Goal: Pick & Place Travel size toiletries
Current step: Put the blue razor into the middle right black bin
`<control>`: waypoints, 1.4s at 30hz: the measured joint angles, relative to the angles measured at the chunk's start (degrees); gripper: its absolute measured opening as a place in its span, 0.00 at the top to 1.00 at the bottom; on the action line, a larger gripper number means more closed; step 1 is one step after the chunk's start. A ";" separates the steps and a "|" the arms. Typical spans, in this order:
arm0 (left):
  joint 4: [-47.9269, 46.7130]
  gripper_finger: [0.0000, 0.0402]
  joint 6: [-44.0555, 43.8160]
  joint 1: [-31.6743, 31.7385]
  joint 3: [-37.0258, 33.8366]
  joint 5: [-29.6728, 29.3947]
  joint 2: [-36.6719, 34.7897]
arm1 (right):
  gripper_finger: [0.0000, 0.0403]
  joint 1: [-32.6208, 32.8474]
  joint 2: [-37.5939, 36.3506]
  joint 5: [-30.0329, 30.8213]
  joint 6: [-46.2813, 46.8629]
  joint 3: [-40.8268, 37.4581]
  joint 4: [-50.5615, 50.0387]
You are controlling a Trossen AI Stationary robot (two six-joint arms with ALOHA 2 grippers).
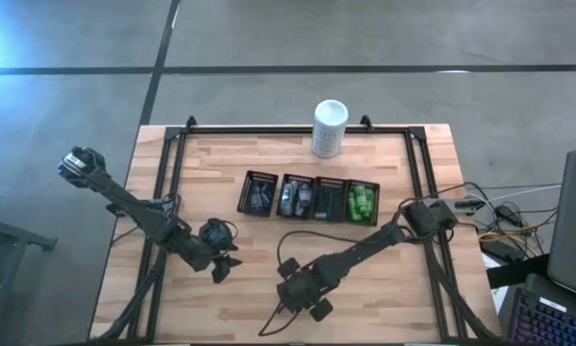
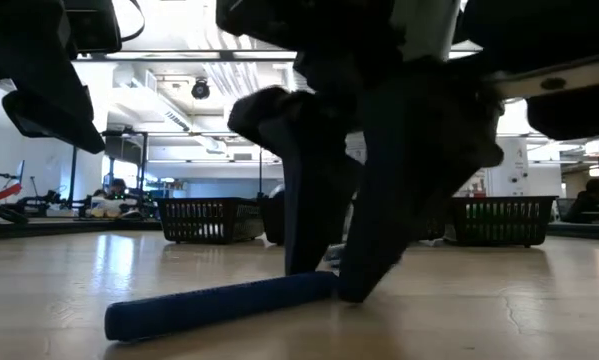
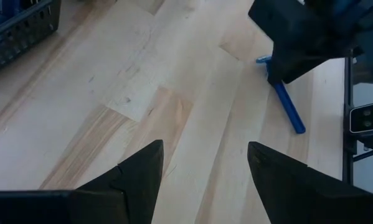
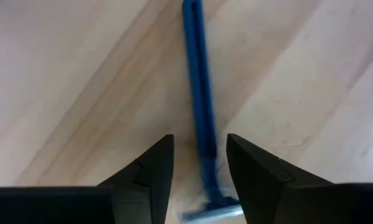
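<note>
A thin blue stick with a crosswise head, like a razor [image 4: 198, 81], lies flat on the wooden table; the low view shows it too [image 2: 219, 305], and so does the left wrist view [image 3: 289, 109]. My right gripper [image 4: 200, 149] is open and low over its head end, near the table's near edge [image 1: 302, 296], one finger on either side with gaps showing. My left gripper [image 3: 205, 149] is open over bare wood to the left [image 1: 222, 267]. Green bottles [image 1: 363, 202] and grey tubes [image 1: 292, 197] lie in separate baskets of a row of four black mesh baskets [image 1: 245, 192].
A large white canister [image 1: 329, 128] stands at the table's far edge, behind the baskets. A black frame rail [image 1: 288, 129] runs around the tabletop. Cables and a laptop [image 1: 557, 288] sit off the right side. Bare wood lies between the baskets and the grippers.
</note>
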 joint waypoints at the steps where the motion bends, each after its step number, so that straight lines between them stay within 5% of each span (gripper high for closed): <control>1: -0.01 0.41 0.00 0.00 0.00 0.00 0.00 | 0.65 0.02 0.22 -0.07 -0.47 -0.13 0.20; 10: -0.42 0.41 -0.02 0.00 0.00 -0.11 0.00 | 0.81 -0.46 1.00 -2.05 -1.13 -0.13 -0.58; 15: -0.37 0.41 -0.02 0.00 0.00 -2.02 0.00 | 0.94 -1.07 0.75 -4.56 6.04 -0.23 -3.52; 23: -0.29 0.41 -0.02 0.00 0.00 -2.95 0.00 | 0.93 -0.99 -0.67 -3.67 11.53 -0.58 -8.71; 27: -0.22 0.41 -0.02 0.00 0.01 -2.95 0.00 | 0.94 -0.84 -3.46 2.10 19.07 -2.82 -14.05; 32: -0.15 0.41 -0.02 0.00 0.00 -2.95 0.00 | 0.93 -0.73 -8.62 16.27 43.27 -6.82 -17.38; 42: 0.41 0.41 0.26 0.11 0.00 -4.42 0.00 | 0.92 -4.43 -27.36 34.08 98.86 -20.80 -16.59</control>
